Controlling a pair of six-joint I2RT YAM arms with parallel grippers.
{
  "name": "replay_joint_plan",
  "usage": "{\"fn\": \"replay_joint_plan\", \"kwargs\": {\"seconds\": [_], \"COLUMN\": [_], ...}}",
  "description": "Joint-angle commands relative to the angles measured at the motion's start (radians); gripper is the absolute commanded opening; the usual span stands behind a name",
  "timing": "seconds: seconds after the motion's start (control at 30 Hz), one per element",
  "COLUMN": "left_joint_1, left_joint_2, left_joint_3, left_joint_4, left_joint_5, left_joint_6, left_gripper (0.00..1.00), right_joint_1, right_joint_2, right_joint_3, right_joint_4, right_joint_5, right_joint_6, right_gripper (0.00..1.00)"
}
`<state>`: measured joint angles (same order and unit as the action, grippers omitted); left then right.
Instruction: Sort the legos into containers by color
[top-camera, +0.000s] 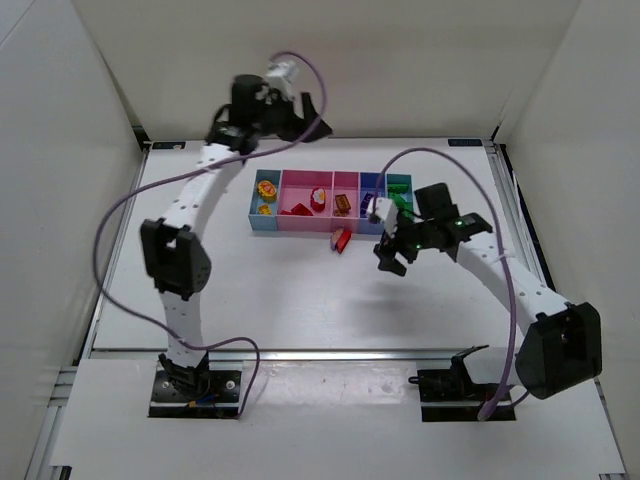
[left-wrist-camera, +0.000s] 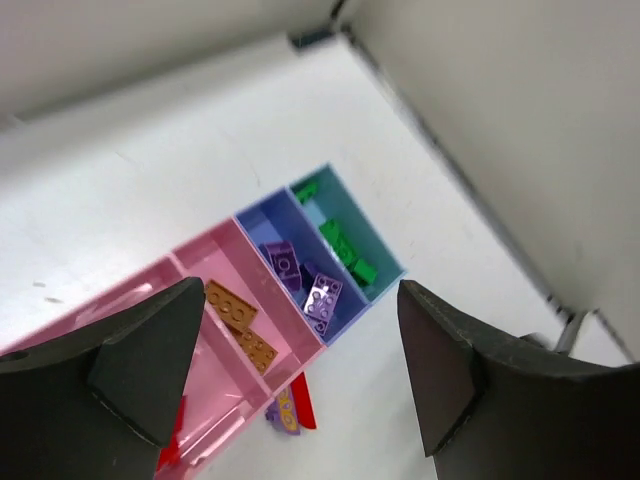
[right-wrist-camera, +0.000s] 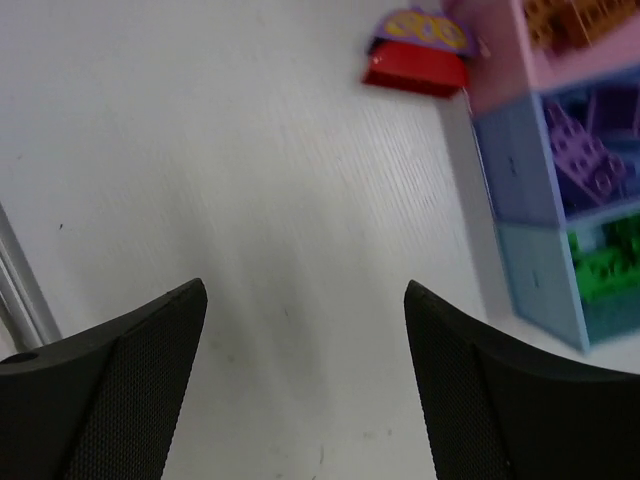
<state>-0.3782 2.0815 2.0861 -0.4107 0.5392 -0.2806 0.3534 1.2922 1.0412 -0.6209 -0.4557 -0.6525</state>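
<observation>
Right gripper (right-wrist-camera: 305, 370): closest thing in its own wrist view. Jaws are spread wide with nothing between them, hanging over bare table (right-wrist-camera: 200, 200) on the near side of the containers (top-camera: 296, 224), toward their green end.
Left gripper (top-camera: 300, 108): let go and empty too, up high beyond the far side of the containers.
Containers: mostly filled. There are yellowish bits in the light blue end bin, red in the big pink one, orange next door, purple in the blue, green in the teal.
Leftovers: a red lego (right-wrist-camera: 415, 68) with a purple lego (right-wrist-camera: 420, 28) touching it, on the table just beside the containers' near wall. Can't tell if they're stacked or clipped together.
Step (my guess): tail end of the sort, both grippers free, only that pair left.
Next move: the right arm looks better placed. It'd need to line up on one piece without shoving the other, pinch, then drop red in the big pink bin and purple in the blue one.
View differences: the top view shows the whole row, but the pair reads as one reddish blob. The right wrist view splits it in two and shows yellow marks on the purple. The left wrist view looks into the bins at a slant, studs and all.
</observation>
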Motion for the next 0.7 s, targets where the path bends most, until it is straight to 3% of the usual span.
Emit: {"fn": "replay_joint_plan", "kwargs": {"seconds": [0.0,0.13,0.33,0.43,0.47,0.6,0.67], "left_joint_1": [0.106,0.232,0.364,0.392,0.395,0.416,0.429], "left_joint_2": [-0.195,-0.322,-0.423,-0.481,-0.507,-0.546,-0.557], "left_joint_3": [-0.057,-0.167,-0.351,-0.428,-0.442,-0.494,-0.503], "left_joint_4": [0.032,-0.045,-0.131,-0.128,-0.128,-0.128,-0.131], "left_joint_5": [0.137,0.241,0.37,0.37,0.364,0.352,0.349], "left_joint_6": [-0.091,0.024,0.057,0.076,0.083,0.1,0.1], "left_gripper": [0.88,0.88,0.87,0.87,0.87,0.87,0.87], "right_joint_1": [0.091,0.133,0.112,0.058,0.023,-0.017,-0.027], "right_joint_2": [0.022,0.119,0.247,0.359,0.386,0.543,0.584], "right_joint_3": [-0.032,-0.03,-0.02,0.11,0.141,0.328,0.376], "right_joint_4": [0.133,0.217,0.276,0.046,-0.021,-0.317,-0.367], "right_joint_5": [-0.04,-0.098,-0.239,-0.406,-0.443,-0.503,-0.512], "right_joint_6": [-0.234,-0.343,-0.729,-1.038,-1.231,-1.533,-1.632], "right_gripper": [0.83,0.85,0.86,0.86,0.86,0.83,0.82]}}
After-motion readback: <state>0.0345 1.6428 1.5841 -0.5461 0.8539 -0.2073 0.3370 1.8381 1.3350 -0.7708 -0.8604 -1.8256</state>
